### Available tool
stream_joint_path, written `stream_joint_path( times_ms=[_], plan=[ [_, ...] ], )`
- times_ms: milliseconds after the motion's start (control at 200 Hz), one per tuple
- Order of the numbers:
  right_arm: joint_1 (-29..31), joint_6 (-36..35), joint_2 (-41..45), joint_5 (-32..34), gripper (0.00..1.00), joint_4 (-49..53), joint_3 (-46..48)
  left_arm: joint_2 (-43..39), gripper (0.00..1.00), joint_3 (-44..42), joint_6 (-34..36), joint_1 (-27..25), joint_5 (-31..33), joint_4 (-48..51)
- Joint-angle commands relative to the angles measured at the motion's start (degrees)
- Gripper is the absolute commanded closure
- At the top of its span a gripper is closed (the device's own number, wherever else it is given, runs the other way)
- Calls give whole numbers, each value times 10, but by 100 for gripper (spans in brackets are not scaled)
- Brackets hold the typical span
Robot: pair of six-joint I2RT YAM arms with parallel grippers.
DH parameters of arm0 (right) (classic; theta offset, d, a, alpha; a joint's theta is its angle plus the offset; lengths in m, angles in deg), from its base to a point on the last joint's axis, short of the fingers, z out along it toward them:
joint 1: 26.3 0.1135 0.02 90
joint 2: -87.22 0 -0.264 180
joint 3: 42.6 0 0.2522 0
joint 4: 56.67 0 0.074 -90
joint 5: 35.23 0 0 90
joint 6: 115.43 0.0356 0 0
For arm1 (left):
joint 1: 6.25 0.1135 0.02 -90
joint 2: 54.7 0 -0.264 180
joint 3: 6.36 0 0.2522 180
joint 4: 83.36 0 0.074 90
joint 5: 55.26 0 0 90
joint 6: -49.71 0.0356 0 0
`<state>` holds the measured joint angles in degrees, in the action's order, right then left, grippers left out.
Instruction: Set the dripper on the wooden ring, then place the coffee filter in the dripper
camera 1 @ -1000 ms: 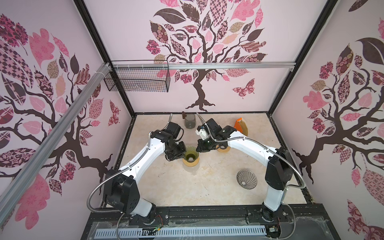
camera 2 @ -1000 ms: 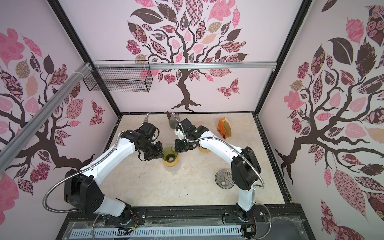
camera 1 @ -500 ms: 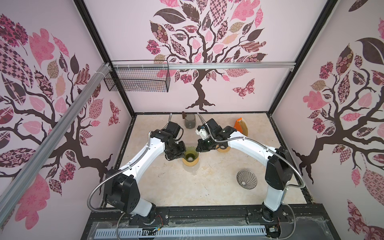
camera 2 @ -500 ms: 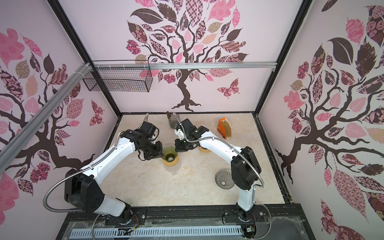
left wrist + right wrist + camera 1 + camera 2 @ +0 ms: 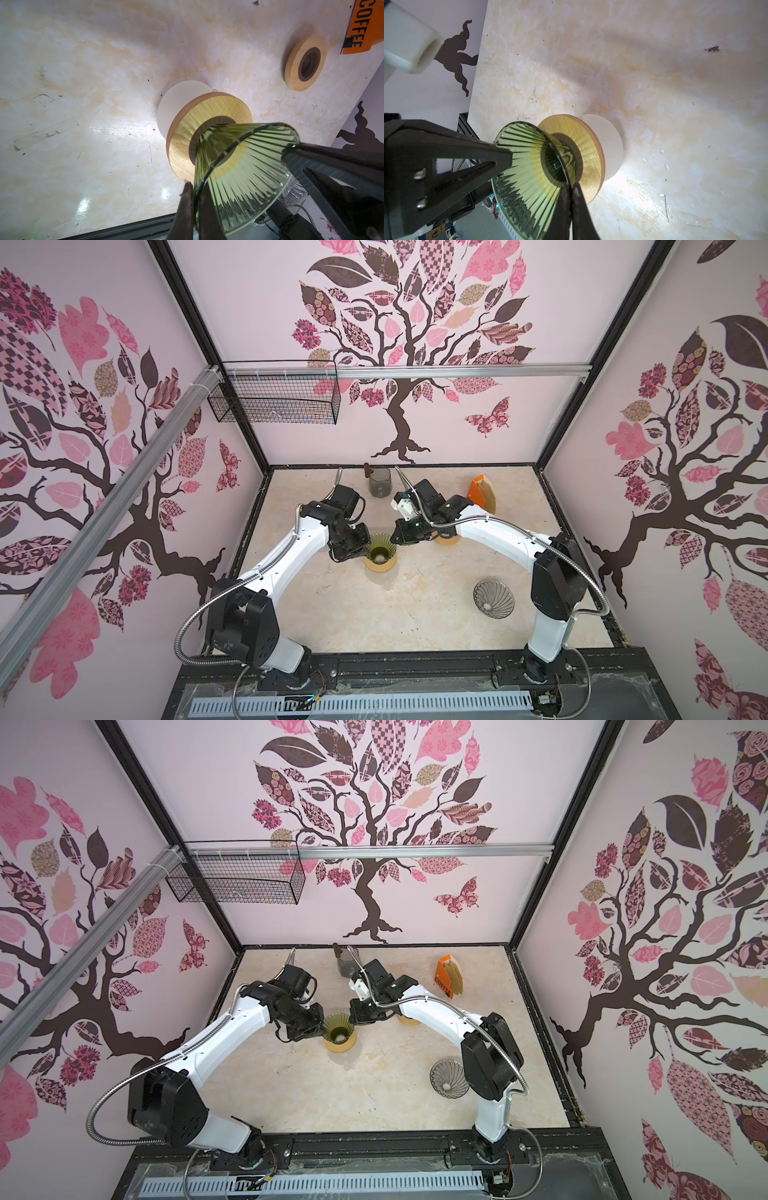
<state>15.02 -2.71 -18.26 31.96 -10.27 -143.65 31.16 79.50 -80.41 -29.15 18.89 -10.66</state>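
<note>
Bracing the green dripper [image 5: 379, 549] from two sides, most likely to steady or square it on its stand before any paper goes in. Clamped shut on the dripper's rim with the left gripper [image 5: 195, 197], glass wall pinched between the fingers. Clamped on the opposite rim the same way with the right gripper [image 5: 571, 193]. Seated in a wooden ring [image 5: 187, 133] atop a white cup [image 5: 174, 104], so probably top-heavy and easy to tip. Nothing inside the dripper: bare glass, no paper. Coffee filter [image 5: 455, 979] not yet fetched, standing with others in an orange packet [image 5: 441, 986] behind and to the right of the dripper, well apart. Near the dripper's right side, a spare wooden ring [image 5: 292, 69]; in front and to the right, well apart, a clear glass cone [image 5: 493, 599]; behind, a grey jug [image 5: 380, 485]. Underneath, a pale marbled table [image 5: 332, 614], scuffed and specked. All around, walls [image 5: 540, 414] papered with pink-and-brown trees; high behind and left of the dripper, a wire basket [image 5: 274, 398] on a rail.
</note>
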Motion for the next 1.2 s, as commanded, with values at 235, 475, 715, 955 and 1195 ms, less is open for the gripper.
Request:
stream_joint_path(
  times_ms=[235, 475, 715, 955, 1195],
  plan=[
    [9, -19, -15, 3, 98, 49, 61, 32, 100, -66, 5, -8, 8, -24],
    [9, -13, -9, 3, 98, 42, 90, 43, 100, -74, 7, -12, 10, -30],
    [9, -7, 13, 3, 97, 32, 106, 36, 100, -46, 12, -16, 21, -11],
    [9, -15, 13, 11, 97, 65, 43, 26, 100, 1, -3, -16, 22, 6],
    [8, -21, 2, 19, 96, 89, -3, 15, 98, 22, -23, -16, 35, 7]
  ],
)
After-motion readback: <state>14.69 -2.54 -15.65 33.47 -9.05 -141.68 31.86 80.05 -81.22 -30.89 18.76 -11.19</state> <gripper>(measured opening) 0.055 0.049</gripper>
